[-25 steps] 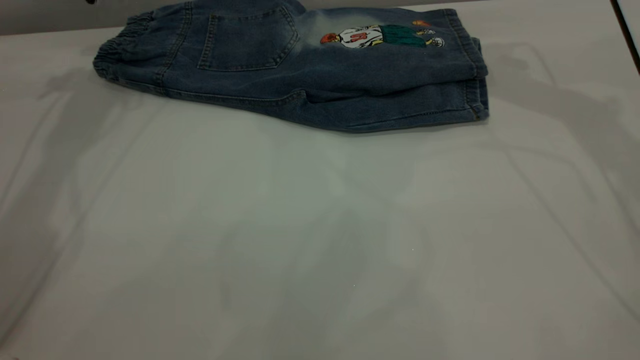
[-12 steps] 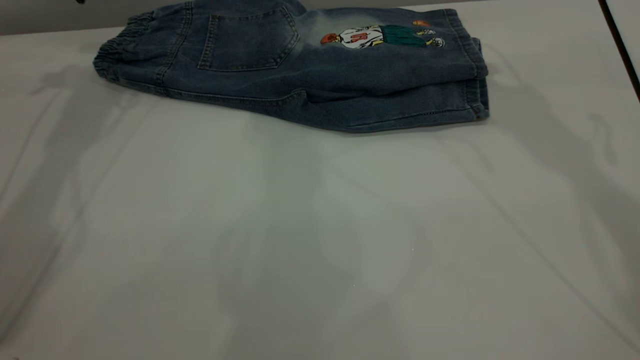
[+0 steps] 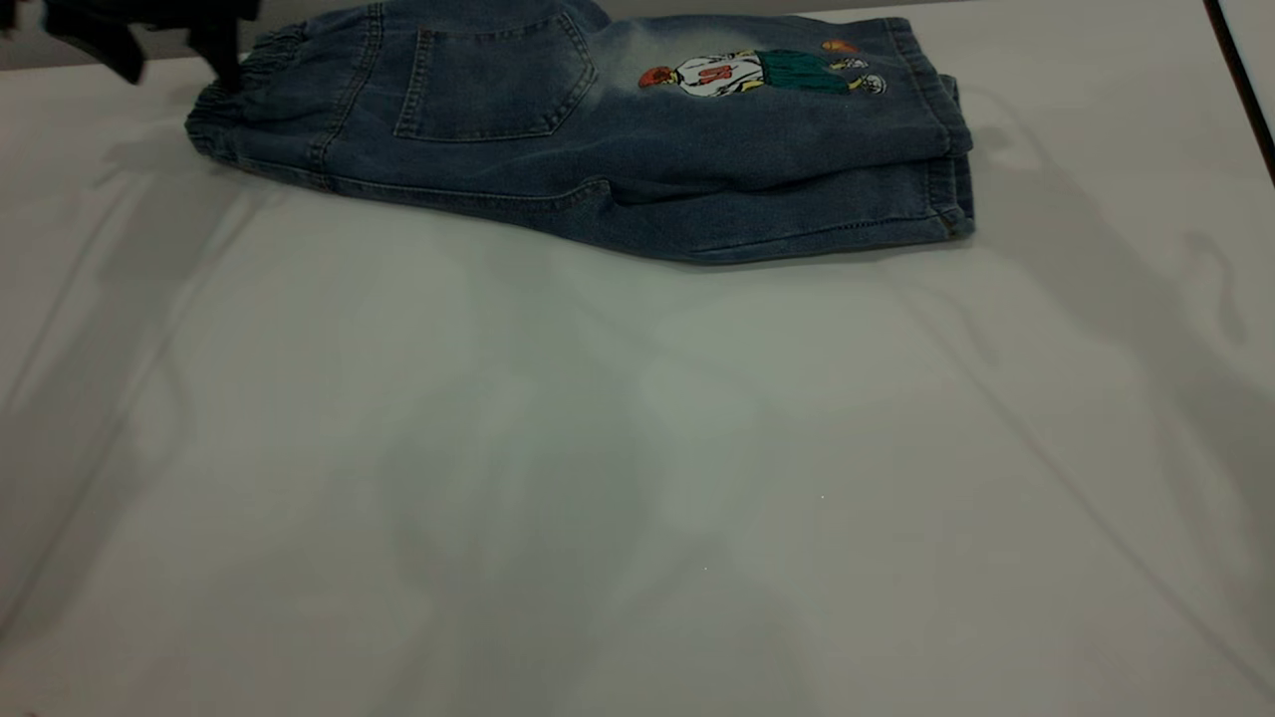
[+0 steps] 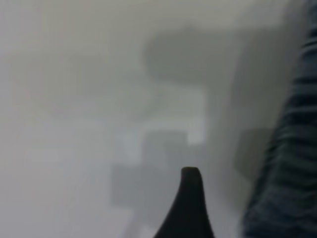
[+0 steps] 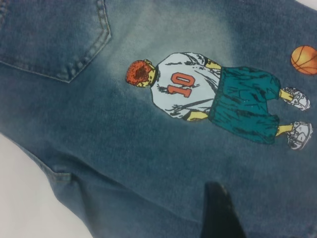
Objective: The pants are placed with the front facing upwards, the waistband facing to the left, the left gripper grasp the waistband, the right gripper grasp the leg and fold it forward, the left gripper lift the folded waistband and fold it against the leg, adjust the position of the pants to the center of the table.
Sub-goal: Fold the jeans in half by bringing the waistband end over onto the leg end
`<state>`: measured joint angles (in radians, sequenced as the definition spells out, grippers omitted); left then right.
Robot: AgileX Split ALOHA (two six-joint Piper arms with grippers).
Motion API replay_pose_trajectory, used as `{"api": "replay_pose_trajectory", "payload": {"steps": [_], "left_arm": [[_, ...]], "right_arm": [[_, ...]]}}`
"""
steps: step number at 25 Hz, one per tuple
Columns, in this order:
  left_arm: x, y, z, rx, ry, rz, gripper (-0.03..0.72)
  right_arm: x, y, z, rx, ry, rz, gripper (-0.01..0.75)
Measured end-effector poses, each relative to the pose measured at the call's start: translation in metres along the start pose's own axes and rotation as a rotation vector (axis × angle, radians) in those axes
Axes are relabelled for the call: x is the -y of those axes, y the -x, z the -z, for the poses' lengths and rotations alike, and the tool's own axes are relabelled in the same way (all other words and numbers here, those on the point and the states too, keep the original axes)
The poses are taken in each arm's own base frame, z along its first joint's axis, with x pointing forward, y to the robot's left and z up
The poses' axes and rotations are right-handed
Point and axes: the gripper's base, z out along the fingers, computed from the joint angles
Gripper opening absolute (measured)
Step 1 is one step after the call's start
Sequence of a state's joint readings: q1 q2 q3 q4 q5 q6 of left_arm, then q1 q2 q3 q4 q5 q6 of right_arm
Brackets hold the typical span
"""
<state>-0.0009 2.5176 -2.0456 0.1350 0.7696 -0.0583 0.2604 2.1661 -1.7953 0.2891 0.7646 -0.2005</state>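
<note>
The blue denim pants [image 3: 618,149] lie folded in half lengthwise at the far edge of the table [image 3: 637,478], back pocket and a printed basketball-player figure [image 3: 757,72] facing up. The ruched waistband [image 3: 234,95] is at the left end, the leg hems [image 3: 941,149] at the right. My left gripper [image 3: 174,60] hovers open just left of the waistband, its right finger [image 3: 227,62] almost touching the ruching. In the left wrist view one finger [image 4: 190,203] shows beside the waistband [image 4: 292,163]. My right gripper [image 5: 218,213] hangs above the pants [image 5: 124,129] near the printed figure [image 5: 213,99].
A dark edge strip [image 3: 1240,90] runs down the table's far right side. A grey wall [image 3: 100,70] stands behind the pants at the back left. Bare white tabletop stretches from the pants to the near edge.
The left gripper has come into the exterior view at the top left, down beside the waistband. The pants have not moved.
</note>
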Motion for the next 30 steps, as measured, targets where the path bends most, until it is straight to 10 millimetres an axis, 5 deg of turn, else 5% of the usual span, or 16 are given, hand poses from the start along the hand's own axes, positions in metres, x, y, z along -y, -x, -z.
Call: {"api": "replay_pose_trajectory", "payload": {"steps": [17,22,30], "left_arm": [[0.014,-0.010,-0.035,0.011,-0.108,0.091,0.572],[0.019,-0.010,-0.035,0.015,-0.165,0.127,0.457],[0.021,-0.013,-0.035,-0.024,-0.181,0.138,0.153]], "right_arm": [[0.000,-0.001,0.000,-0.008,-0.001,0.003,0.353],[0.000,0.001,0.000,0.011,-0.001,-0.002,0.353],[0.001,0.009,-0.013,0.127,0.019,-0.049,0.353]]}}
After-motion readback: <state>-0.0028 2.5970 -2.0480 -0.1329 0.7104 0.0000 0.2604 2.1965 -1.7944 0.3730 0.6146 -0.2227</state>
